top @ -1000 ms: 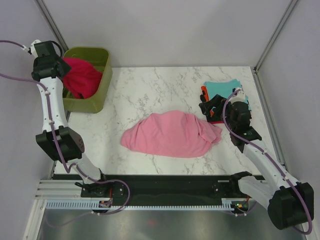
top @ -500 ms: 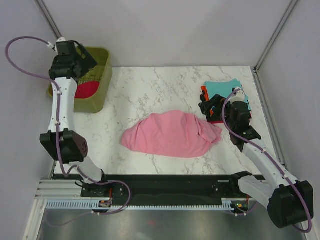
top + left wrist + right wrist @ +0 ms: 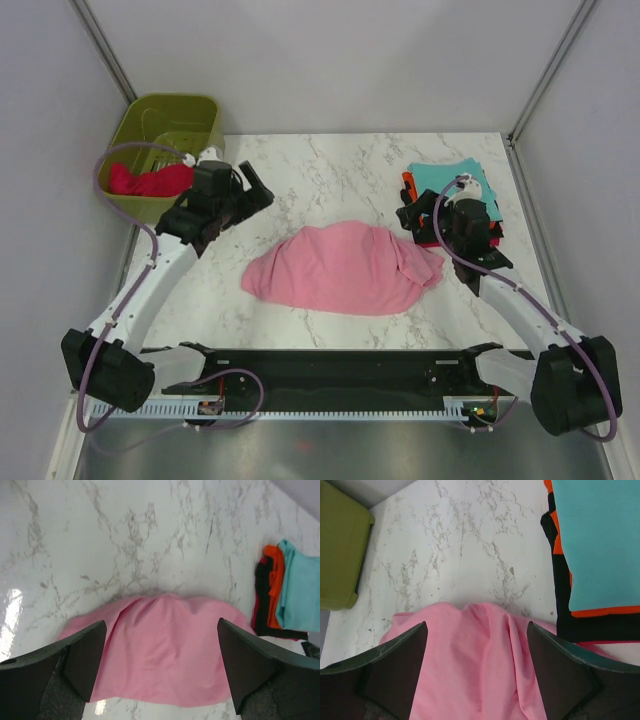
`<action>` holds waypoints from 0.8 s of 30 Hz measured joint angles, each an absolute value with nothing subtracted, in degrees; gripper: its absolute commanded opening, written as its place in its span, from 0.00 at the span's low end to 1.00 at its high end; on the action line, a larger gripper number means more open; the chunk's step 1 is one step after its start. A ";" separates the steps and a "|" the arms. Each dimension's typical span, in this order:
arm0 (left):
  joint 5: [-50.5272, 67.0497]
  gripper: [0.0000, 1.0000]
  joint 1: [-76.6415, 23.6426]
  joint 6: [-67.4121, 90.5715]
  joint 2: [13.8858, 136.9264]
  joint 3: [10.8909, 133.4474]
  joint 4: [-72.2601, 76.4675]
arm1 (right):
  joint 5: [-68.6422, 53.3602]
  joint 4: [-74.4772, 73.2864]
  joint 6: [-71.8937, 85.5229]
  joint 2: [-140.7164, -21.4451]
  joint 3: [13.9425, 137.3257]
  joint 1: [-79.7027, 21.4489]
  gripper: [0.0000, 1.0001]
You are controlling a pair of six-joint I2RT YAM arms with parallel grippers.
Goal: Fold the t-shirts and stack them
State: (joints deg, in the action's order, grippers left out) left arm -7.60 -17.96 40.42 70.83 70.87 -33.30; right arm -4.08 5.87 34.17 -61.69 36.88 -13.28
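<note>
Crumpled light pink t-shirt (image 3: 345,268) lies mid-counter (image 3: 300,165), just beside the teal-topped folded stack (image 3: 452,180). Left tool (image 3: 161,625) and right tool (image 3: 476,626) hover over it, both spread wide and holding nothing.

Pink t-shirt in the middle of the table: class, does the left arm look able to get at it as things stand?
Probably yes: the left gripper is open, the pink t-shirt lies uncovered right in its wrist view, and nothing stands between them.

marble table (image 3: 330,170) | pink t-shirt (image 3: 340,268) crumpled mid | folded stack (image 3: 445,177) far right | green basket (image 3: 175,99) far left
</note>
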 measured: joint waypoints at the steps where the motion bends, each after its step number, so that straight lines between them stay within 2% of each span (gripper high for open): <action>1: -7.57 1.00 -19.07 41.43 69.76 67.29 -32.51 | -4.12 6.42 34.15 -63.07 36.88 -13.28 0.87; 3: -7.57 0.99 -21.30 43.11 68.58 59.53 -28.82 | -4.49 7.33 33.91 -67.35 37.06 -13.28 0.81; 9: -7.29 1.00 -25.96 44.73 71.18 42.92 -16.78 | -3.16 4.93 30.68 -81.38 44.40 -15.49 0.78; 17: -5.32 0.98 -26.00 43.38 75.29 41.32 -5.54 | 2.11 -0.01 24.86 -99.22 60.34 -18.28 0.78; 24: -4.27 0.98 -26.00 42.76 74.17 41.74 -4.08 | 10.24 -8.93 21.91 -111.18 71.90 -18.06 0.79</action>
